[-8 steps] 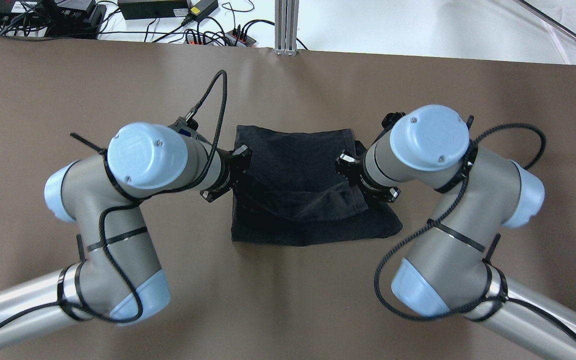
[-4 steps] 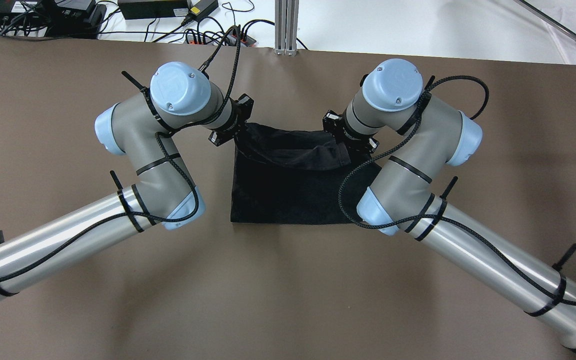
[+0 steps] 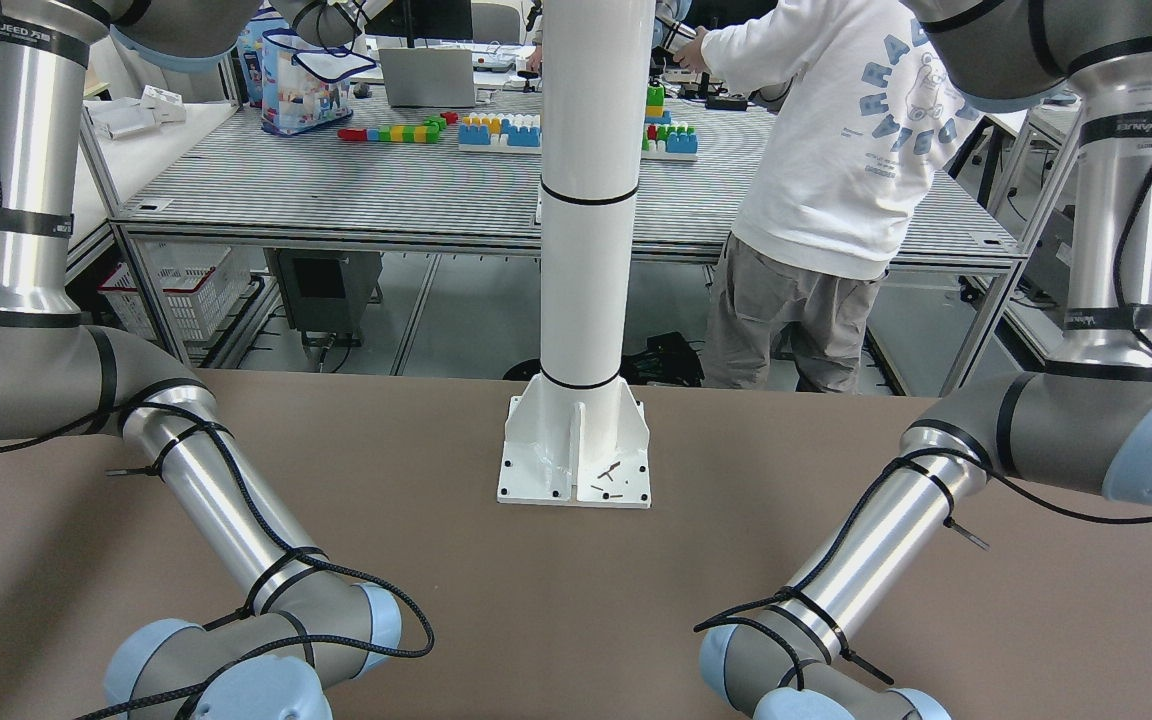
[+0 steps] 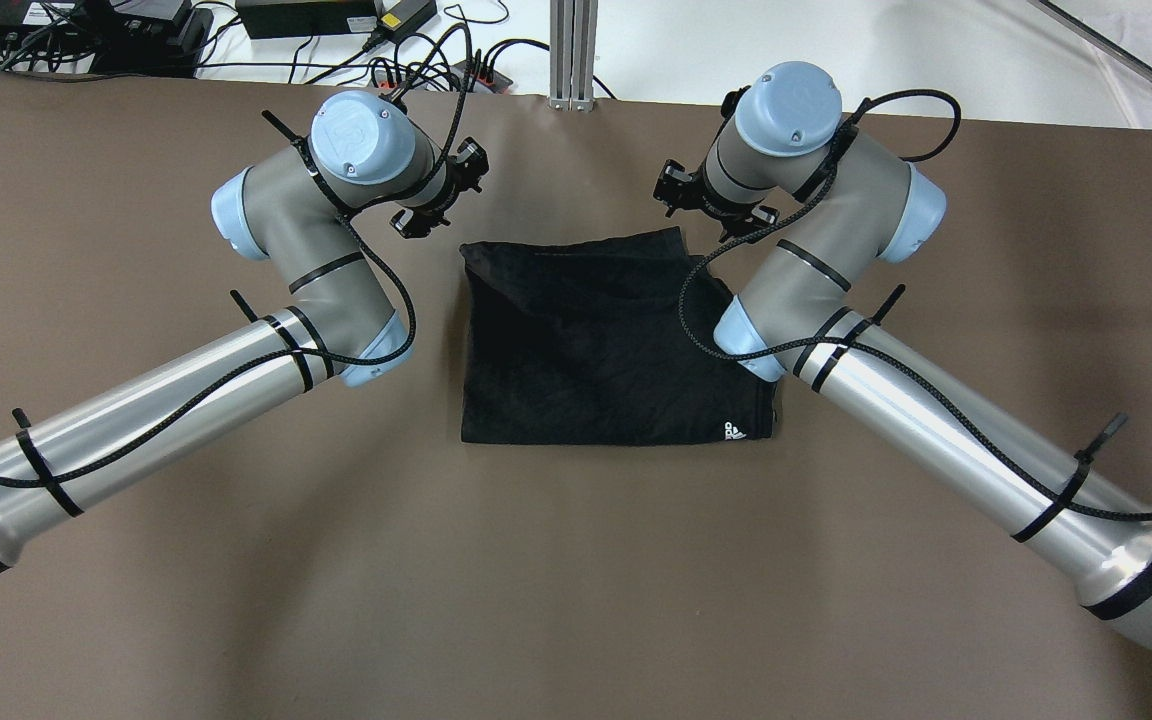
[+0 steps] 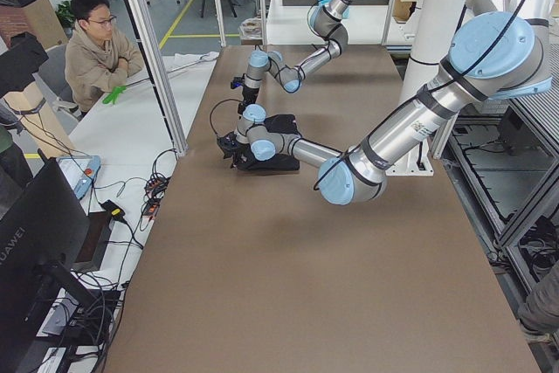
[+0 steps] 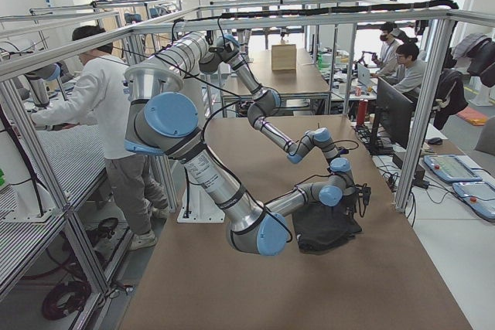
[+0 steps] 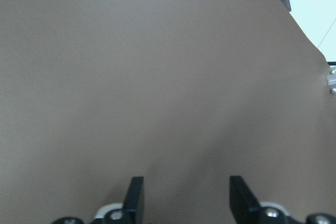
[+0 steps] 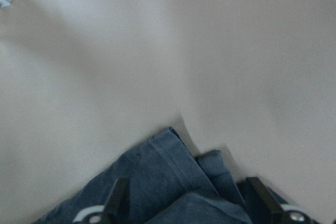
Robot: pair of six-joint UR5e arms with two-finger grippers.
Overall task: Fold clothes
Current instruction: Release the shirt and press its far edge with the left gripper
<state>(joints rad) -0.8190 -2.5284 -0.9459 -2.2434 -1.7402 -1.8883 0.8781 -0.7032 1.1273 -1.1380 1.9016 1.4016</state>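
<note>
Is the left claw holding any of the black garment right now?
No, the left wrist view shows the left claw partly open, with only bare table in the gap.

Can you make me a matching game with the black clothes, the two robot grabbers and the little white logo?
1. black garment
2. left gripper
3. right gripper
4. white logo

A. open, over bare table
B. lying folded on the table
C. open, over a garment corner
D. printed on the garment's near right corner

Pairs: 1-B, 2-A, 3-C, 4-D
</note>
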